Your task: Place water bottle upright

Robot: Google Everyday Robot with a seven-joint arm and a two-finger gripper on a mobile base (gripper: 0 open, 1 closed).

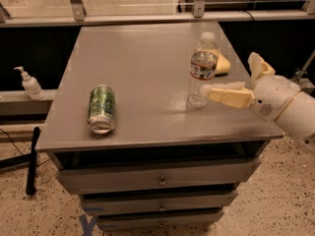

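The water bottle [202, 65], clear and ribbed with a white cap and a red, white and blue label band, stands upright on the grey table [142, 58], right of the middle. My gripper [215, 77] is just to its right, coming in from the right edge. It is open. The near finger [229, 95] reaches to the bottle's lower right side. The far finger [223, 63] is raised, clear of the bottle. I cannot tell whether the near finger still touches the bottle.
A green drinks can [102, 107] lies on its side near the table's front left. A white pump-top dispenser bottle [30, 84] stands on a ledge left of the table. Drawers [160, 181] sit under the tabletop. A rail [147, 17] runs behind.
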